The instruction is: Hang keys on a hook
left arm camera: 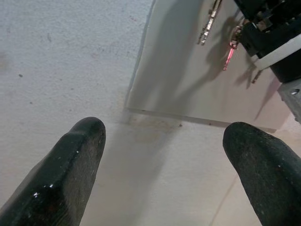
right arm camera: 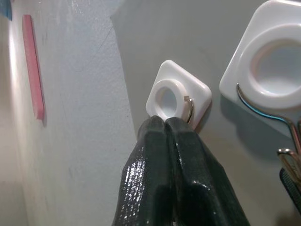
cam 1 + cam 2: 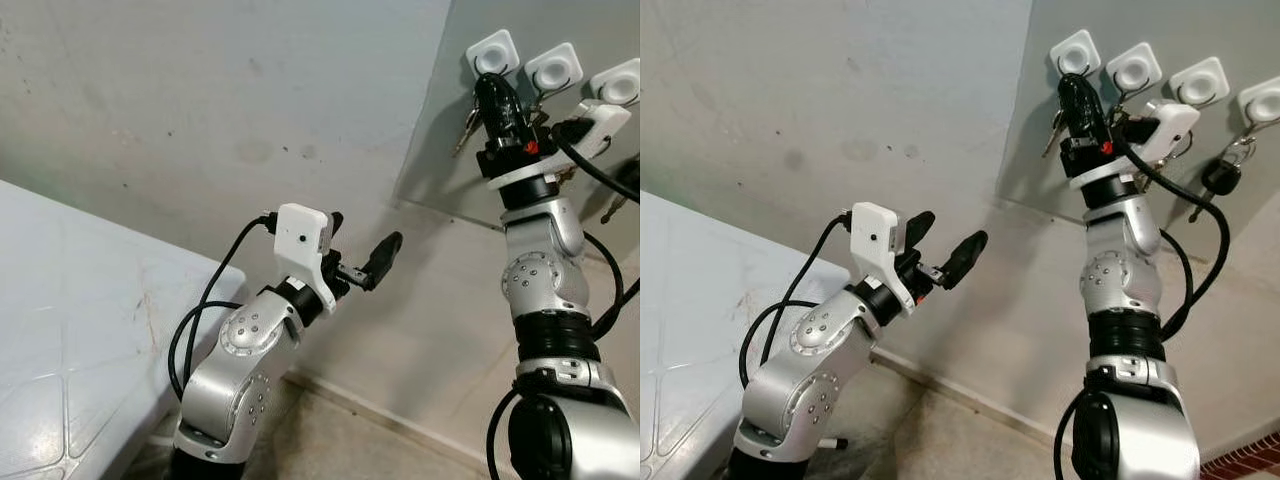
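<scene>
Your right gripper (image 2: 164, 123) has its jaws pressed together right beneath the leftmost white square wall hook (image 2: 178, 96), and metal keys (image 3: 1053, 134) dangle just below that hook. Seat the ring fully over the wire before releasing. The left gripper (image 3: 943, 243), jaws spread, idles well below it.

Grey wall panel (image 3: 1080, 130) carries four white square hook mounts (image 3: 1132, 68) in a row along its top. Keys hang off them: a black-headed key (image 3: 1220, 178) on the far-right hook (image 3: 1263, 103), another key (image 3: 1051, 134) under the leftmost.
</scene>
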You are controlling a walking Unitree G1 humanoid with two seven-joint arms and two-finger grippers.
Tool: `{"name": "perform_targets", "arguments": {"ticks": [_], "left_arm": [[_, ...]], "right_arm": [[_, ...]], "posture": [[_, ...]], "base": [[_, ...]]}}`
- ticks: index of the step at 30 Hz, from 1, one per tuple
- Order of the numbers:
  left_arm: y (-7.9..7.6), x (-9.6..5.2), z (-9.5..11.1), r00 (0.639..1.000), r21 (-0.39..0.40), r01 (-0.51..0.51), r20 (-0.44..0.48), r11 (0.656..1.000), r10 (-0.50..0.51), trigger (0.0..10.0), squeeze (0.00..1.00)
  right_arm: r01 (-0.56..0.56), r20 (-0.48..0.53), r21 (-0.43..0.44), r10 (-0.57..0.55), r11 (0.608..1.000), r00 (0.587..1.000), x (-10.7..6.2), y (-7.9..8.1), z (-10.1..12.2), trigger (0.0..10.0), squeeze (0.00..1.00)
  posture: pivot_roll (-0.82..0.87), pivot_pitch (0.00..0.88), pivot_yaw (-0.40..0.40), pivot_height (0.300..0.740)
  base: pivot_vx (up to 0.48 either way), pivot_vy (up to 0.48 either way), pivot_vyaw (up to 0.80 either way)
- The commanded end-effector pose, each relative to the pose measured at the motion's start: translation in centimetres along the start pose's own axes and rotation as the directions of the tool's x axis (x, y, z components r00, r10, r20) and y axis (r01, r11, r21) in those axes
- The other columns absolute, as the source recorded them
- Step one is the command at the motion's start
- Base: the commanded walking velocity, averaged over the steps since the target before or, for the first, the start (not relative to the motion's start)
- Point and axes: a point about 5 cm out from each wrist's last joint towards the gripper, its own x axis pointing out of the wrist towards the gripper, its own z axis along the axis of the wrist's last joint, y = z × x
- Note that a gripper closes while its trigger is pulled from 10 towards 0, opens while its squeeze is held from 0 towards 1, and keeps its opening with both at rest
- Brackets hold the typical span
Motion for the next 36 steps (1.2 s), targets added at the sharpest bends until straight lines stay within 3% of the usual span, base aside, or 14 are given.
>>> {"name": "perform_targets", "arguments": {"ticks": [1,7,13,25,36], "left_arm": [[-0.4,-0.1,0.2,1.0,-0.003,0.008,0.011,1.0,-0.008,10.0,0.0],[-0.3,-0.1,0.3,1.0,-0.004,0.007,0.014,1.0,-0.007,10.0,0.0],[-0.5,0.0,0.2,1.0,-0.008,0.015,0.014,1.0,-0.015,10.0,0.0],[-0.5,0.1,0.3,1.0,-0.007,0.019,0.017,1.0,-0.019,10.0,0.0],[-0.4,0.0,0.4,1.0,-0.006,0.006,0.018,1.0,-0.006,10.0,0.0]], "right_arm": [[-0.017,0.057,-0.067,0.02,0.998,0.998,0.3,0.0,2.1,10.0,0.0],[0.001,0.036,-0.085,0.002,0.996,0.999,-1.5,0.1,2.0,10.0,0.0],[0.002,0.043,-0.087,0.002,0.996,0.999,-1.6,0.7,2.1,10.0,0.0],[-0.027,0.047,-0.057,0.029,0.998,0.998,-0.1,1.7,1.7,10.0,0.0],[-0.036,0.03,-0.046,0.038,0.998,0.999,1.0,1.6,1.0,10.0,0.0]], "posture": [[0.01,0.084,-0.06,0.74],[0.01,0.079,-0.058,0.74],[0.0,0.077,-0.055,0.74],[0.0,0.082,-0.058,0.74],[0.02,0.09,-0.066,0.74]], "base": [[0.0,0.0,0.0],[0.0,0.0,0.0],[0.0,0.0,0.0],[0.0,0.0,0.0],[0.0,0.0,0.0]]}}
